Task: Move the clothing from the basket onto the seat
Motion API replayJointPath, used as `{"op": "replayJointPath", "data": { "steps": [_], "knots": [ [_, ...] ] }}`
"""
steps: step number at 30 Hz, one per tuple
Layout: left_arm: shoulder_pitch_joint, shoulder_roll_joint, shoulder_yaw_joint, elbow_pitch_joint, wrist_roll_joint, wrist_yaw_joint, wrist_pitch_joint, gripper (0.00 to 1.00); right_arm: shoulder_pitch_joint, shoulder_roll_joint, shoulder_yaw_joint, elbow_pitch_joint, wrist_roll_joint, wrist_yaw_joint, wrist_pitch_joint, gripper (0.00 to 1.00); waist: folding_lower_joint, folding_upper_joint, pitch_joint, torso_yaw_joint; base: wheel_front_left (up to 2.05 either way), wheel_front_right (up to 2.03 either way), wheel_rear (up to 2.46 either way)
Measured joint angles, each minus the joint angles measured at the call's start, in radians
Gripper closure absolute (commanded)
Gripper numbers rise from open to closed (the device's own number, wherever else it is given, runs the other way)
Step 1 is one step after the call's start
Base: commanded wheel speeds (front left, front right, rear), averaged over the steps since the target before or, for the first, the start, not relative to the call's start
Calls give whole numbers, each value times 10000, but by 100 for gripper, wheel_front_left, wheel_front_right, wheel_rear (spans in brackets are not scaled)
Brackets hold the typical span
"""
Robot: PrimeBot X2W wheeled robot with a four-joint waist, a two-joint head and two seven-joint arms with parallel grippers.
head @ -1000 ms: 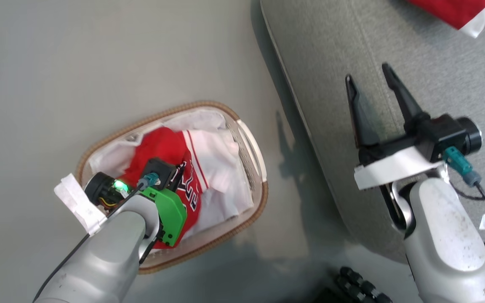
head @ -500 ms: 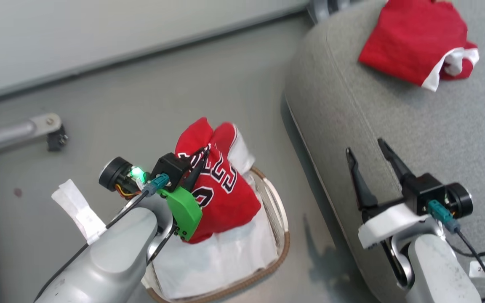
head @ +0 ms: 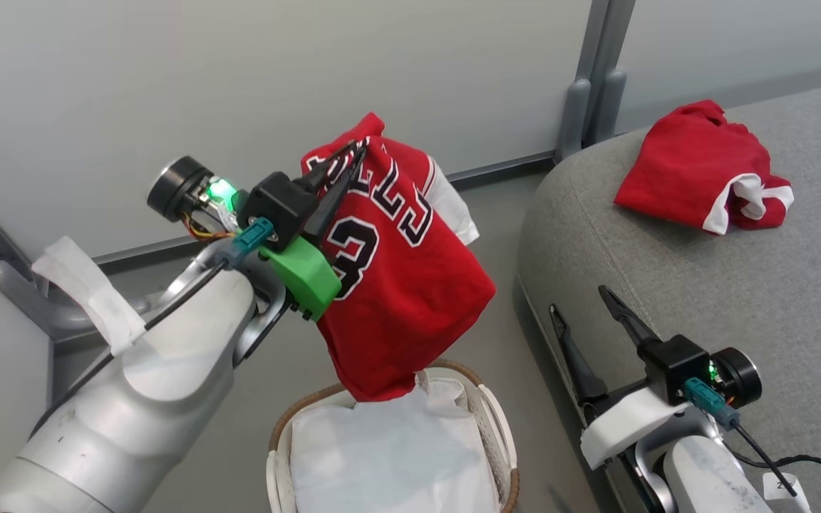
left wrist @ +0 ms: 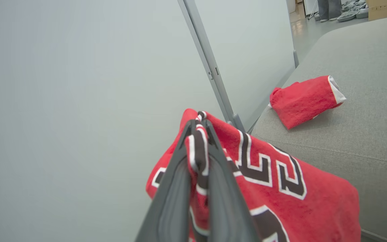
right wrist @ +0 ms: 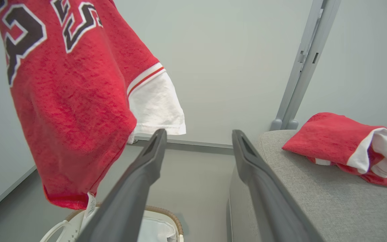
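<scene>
Step in hand: carrying 2nd garment from basket to seat. Left claw (head: 357,148) pressed together, pinching BULLS 23 jersey (head: 410,285) at top fold. Jersey hung above basket (head: 295,411). Plain red garment (head: 688,178) lay on seat (head: 738,306). Right claw (head: 579,299) spread, empty. Next: right claw closes on jersey, then left claw releases.

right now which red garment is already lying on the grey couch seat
The plain red garment with white trim; the lettered red jersey hangs in the air from the shut left gripper.
</scene>
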Motion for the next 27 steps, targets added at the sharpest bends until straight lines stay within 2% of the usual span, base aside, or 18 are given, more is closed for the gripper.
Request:
{"op": "replayJointPath", "data": {
  "steps": [11, 19, 24, 25, 26, 27],
  "knots": [
    [-1021, -136, 31, -385, 107, -94, 0, 100, -374, 2, 1371, 426, 464, 0, 0, 0, 0, 0, -494, 370, 0, 0, 0],
    [-1406, -384, -209, -397, 117, -167, 0, 100, -2019, 2, 2991, 1413, 807, 0, 0, 0, 0, 0, -456, 609, 0, 0, 0],
    [-1427, -573, -384, -491, 113, -176, 0, 100, -2724, 6, 3645, 1705, 1402, 0, 0, 0, 0, 0, -452, 796, 0, 0, 0],
    [-1427, -583, -414, -537, 104, -180, 0, 100, -2830, 6, 3714, 1732, 1509, 0, 0, 8, 0, 0, -455, 828, 0, 0, 0],
    [-1427, -593, -439, -575, 92, -182, 0, 100, -2930, 4, 3743, 1739, 1574, 0, 0, 42, 0, 0, -459, 858, 0, 0, 0],
    [-1426, -598, -456, -606, 75, -182, 0, 100, -3002, 2, 3754, 1735, 1605, 0, 0, 59, 0, 0, -461, 879, 0, 0, 0]
  ]
}}
